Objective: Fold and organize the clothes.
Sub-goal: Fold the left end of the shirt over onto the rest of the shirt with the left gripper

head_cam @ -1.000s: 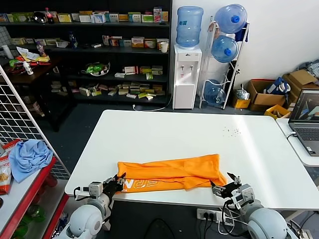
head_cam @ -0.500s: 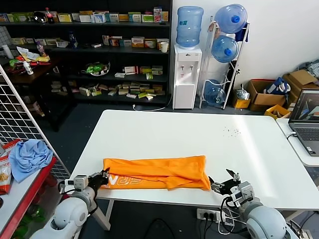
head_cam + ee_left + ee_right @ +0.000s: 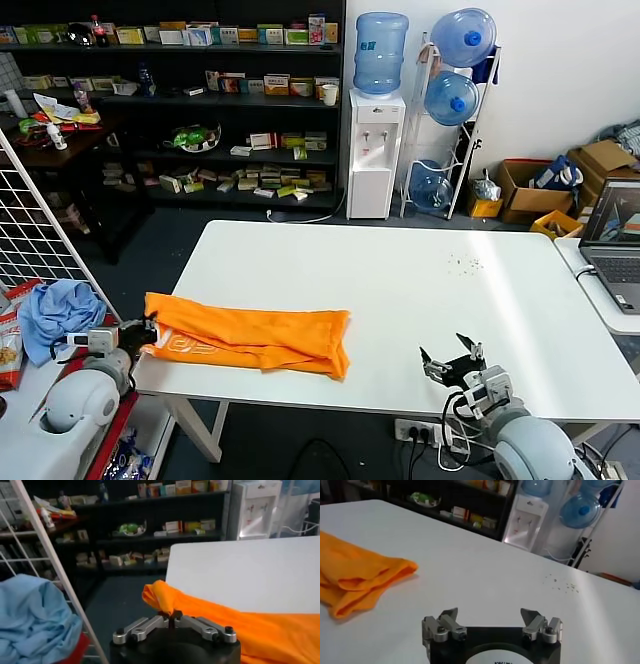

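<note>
The left tool (image 3: 143,334) is pinching a corner of the bright orange cotton T-shirt (image 3: 250,338), which is lying folded across the white worktop's (image 3: 420,290) left edge. The right tool (image 3: 450,362) is hovering wide open, holding nothing.

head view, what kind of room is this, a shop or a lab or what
Probably a lab or test room staged like a small shop. Dark shelving along the back wall holds boxed goods, a water dispenser stands beside spare bottles, and a laptop sits on a side desk by the white table.
</note>
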Controlling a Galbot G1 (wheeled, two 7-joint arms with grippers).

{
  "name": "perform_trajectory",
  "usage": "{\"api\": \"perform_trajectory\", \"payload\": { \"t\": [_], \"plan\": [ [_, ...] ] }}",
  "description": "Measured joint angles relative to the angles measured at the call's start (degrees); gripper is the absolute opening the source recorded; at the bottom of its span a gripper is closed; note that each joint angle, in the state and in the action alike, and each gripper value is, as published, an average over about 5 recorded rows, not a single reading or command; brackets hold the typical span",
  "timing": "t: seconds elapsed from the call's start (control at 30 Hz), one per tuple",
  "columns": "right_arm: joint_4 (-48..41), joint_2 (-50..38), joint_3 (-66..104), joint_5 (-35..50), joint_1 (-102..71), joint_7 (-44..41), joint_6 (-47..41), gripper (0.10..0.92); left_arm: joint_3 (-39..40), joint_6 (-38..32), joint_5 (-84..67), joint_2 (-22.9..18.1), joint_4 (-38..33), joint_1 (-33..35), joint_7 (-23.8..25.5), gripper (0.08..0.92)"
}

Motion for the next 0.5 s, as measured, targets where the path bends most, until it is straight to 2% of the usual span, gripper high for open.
{"api": "perform_trajectory", "payload": {
  "t": [0.27, 0.5],
  "plan": [
    [-0.07, 1.44, 1.11, -3.92, -0.70, 2.85, 5.32, 0.823, 0.34, 0.92, -0.99, 1.01, -4.61, 1.12, -2.16, 0.112],
    [0.29, 1.99, 2.74, -5.45, -1.99, 4.66, 8.36, 0.823, 3.51, 2.29, -2.63, -1.44, -11.40, 2.66, -4.75, 0.112]
  ]
}}
